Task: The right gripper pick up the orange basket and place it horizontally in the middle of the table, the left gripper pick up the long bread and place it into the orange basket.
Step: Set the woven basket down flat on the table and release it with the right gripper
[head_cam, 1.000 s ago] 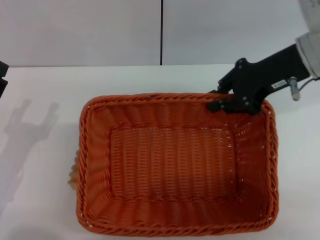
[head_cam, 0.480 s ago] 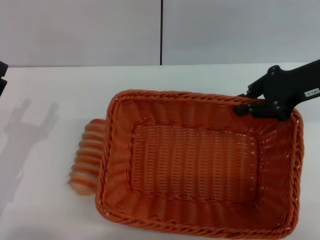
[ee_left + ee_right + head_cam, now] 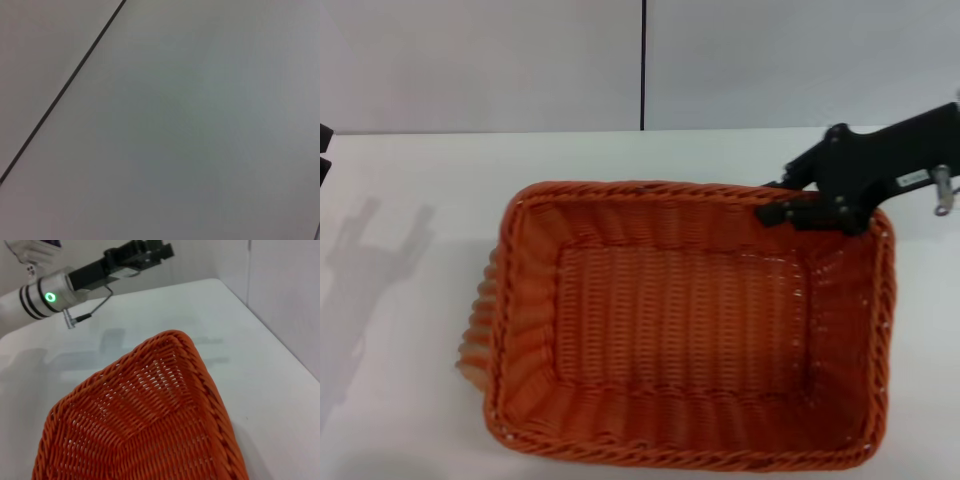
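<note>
You are looking at a bare test bench in a robot lab, not a home or shop. A plain white desk fills the lower frame, and smooth grey wall panels with one dark vertical seam close off the top. A silver-white robot arm with a green indicator light shows at upper left of the right wrist view.

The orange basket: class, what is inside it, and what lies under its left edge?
Inside the basket, only its woven floor shows. The bread pokes out under its left rim; the rest is covered. The right gripper grips its far right rim.
</note>
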Motion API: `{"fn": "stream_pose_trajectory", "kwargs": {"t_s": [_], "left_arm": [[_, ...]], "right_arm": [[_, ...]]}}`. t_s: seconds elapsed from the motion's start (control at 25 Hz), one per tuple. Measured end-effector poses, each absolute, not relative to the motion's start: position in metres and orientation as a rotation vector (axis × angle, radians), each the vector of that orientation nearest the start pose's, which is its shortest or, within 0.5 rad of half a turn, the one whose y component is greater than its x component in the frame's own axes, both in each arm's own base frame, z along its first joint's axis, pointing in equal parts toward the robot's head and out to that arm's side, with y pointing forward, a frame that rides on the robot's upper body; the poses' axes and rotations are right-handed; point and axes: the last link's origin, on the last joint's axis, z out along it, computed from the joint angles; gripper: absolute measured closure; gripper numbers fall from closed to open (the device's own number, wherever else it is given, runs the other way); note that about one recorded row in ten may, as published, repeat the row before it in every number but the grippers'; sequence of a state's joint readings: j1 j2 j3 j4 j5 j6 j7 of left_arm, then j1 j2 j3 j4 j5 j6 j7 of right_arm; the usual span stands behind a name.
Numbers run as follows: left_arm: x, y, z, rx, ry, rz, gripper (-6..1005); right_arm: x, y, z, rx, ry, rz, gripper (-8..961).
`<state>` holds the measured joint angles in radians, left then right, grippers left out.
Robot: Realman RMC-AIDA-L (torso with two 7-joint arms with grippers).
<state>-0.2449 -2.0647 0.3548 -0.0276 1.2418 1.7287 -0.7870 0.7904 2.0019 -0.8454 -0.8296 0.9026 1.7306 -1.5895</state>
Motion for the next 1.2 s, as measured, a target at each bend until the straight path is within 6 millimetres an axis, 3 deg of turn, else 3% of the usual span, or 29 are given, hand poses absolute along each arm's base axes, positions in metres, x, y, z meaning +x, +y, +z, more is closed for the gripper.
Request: {"fn": "stream_pose_trajectory", "kwargs": {"t_s": [0.92,1.2], "left_arm": [[-0.338,0.237,0.023,-1.519,-0.735,-1.335,154],[-0.34,0.235,0.023,-1.516,-0.741,-1.328,155]], "right_arm": [[0.149,0.387,0.0,-3.091,0.125,0.273,804],[0.15,0.383,-0.002,-3.102,0.156,0.283,804]]}}
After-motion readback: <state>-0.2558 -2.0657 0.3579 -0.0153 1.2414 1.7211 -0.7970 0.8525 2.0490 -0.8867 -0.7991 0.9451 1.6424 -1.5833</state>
